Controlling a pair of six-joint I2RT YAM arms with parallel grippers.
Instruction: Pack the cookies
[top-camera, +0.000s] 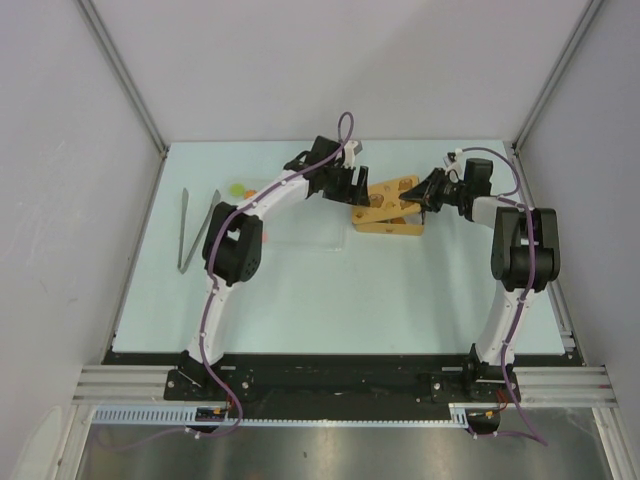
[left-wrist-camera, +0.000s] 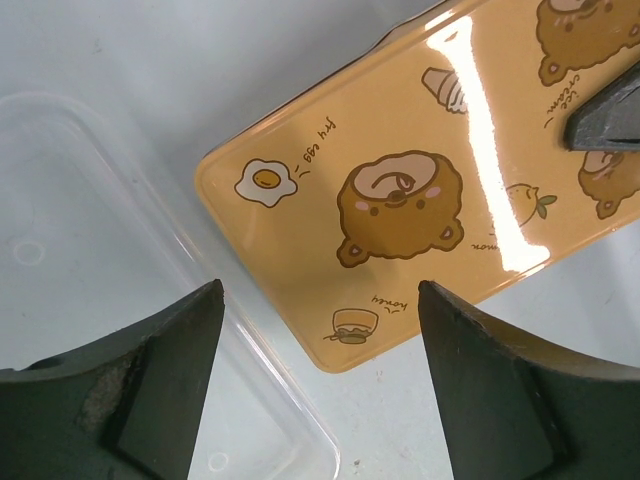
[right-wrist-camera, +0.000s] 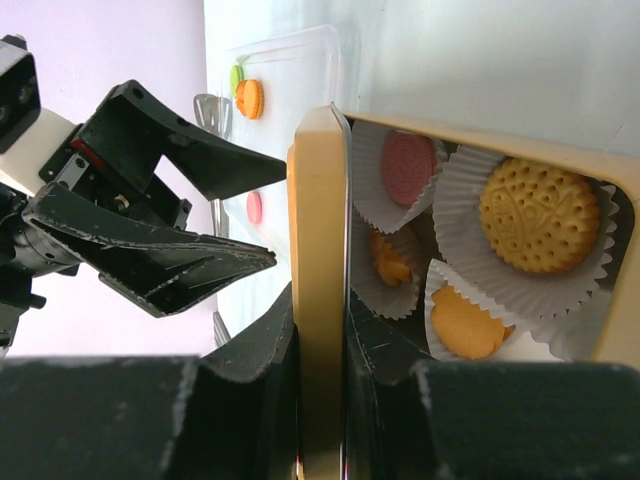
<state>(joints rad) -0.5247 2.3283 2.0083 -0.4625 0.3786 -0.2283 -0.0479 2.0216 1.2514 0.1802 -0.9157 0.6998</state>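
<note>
Right hand (right-wrist-camera: 320, 345) pinches the upright edge of the yellow tin lid (right-wrist-camera: 318, 200); left hand (left-wrist-camera: 318, 300) hangs wide open over its bear-printed face. Cookies (right-wrist-camera: 249, 97) lie in the clear tray (right-wrist-camera: 300, 45) at upper left, others in the tin (right-wrist-camera: 480, 140) at right. Bare surface (top-camera: 350, 300) fills the near side of the table.

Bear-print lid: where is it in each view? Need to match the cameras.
Top external: bear-print lid sits upper centre, tilted up.
Left wrist: the lid shows its printed face at upper right, beyond the open left end effector.
Right wrist: the lid is edge-on, a vertical gold strip clamped by the right end effector.
Shared landmark: clear tray, left of the lid in every view.
</note>
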